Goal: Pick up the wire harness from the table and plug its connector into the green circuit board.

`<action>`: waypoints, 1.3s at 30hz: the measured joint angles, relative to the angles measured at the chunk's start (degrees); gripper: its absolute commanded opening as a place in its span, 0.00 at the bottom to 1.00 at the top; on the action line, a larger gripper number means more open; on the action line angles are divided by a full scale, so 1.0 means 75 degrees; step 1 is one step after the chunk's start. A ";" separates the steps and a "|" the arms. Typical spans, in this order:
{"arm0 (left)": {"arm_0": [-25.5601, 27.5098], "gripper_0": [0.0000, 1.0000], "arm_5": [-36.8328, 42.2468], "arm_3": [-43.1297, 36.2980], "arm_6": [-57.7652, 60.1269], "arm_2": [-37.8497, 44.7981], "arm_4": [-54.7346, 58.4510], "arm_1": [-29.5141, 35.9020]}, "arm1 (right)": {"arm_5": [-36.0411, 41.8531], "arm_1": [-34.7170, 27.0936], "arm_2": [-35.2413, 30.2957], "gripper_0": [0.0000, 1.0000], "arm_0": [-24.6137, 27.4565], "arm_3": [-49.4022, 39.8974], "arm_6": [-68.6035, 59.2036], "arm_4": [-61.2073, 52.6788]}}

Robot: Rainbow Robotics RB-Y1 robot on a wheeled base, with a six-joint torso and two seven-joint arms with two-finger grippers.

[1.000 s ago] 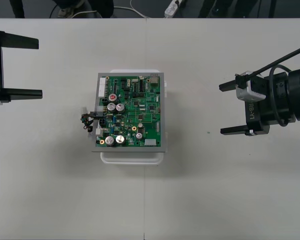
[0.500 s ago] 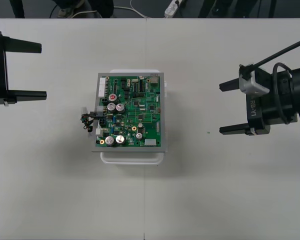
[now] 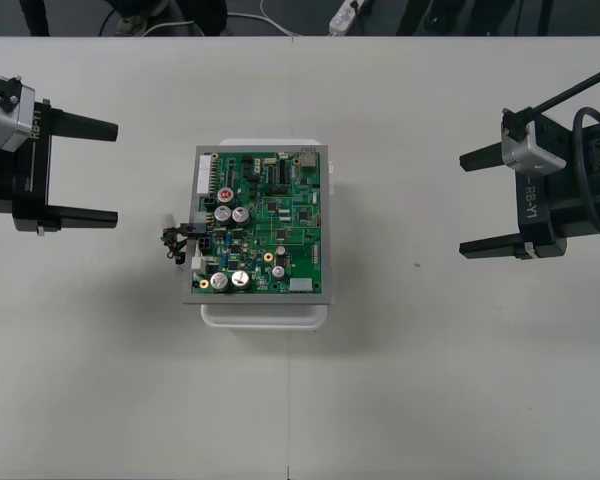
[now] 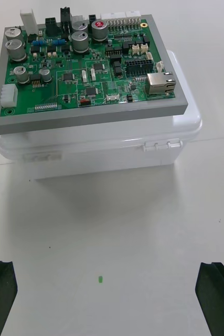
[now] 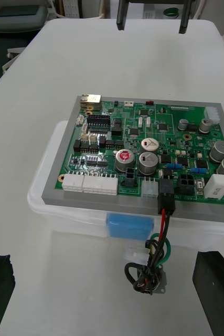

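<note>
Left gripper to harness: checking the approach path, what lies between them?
Only bare table, seen in the front view; the left gripper stands open, apart from the harness at the left edge of the board.

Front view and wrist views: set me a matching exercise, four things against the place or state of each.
Things:
1. left gripper
2. right gripper
3. black plug
4. white base

Places or states:
A. under the green circuit board
B. fingers open, over the table on the robot's right
C. seated in the board's edge on the left gripper's side
D. fingers open, over the table on the robot's left

Pairs: 1-D, 2-B, 3-C, 4-A
</note>
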 measured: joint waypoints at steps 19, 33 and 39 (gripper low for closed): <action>-0.0021 1.00 0.0000 0.0000 0.0000 -0.0462 0.0290 0.0032 | 0.0000 -0.0243 -0.0002 1.00 -0.0023 0.0083 0.0039 -0.0406; -0.0022 1.00 0.0000 0.0000 0.0000 -0.0496 0.0330 0.0033 | 0.0000 -0.0348 -0.0002 1.00 -0.0028 0.0172 0.0261 -0.0456; -0.0023 1.00 0.0000 0.0000 0.0000 -0.0496 0.0331 0.0033 | 0.0000 -0.0351 -0.0010 1.00 -0.0028 0.0239 0.0581 -0.0452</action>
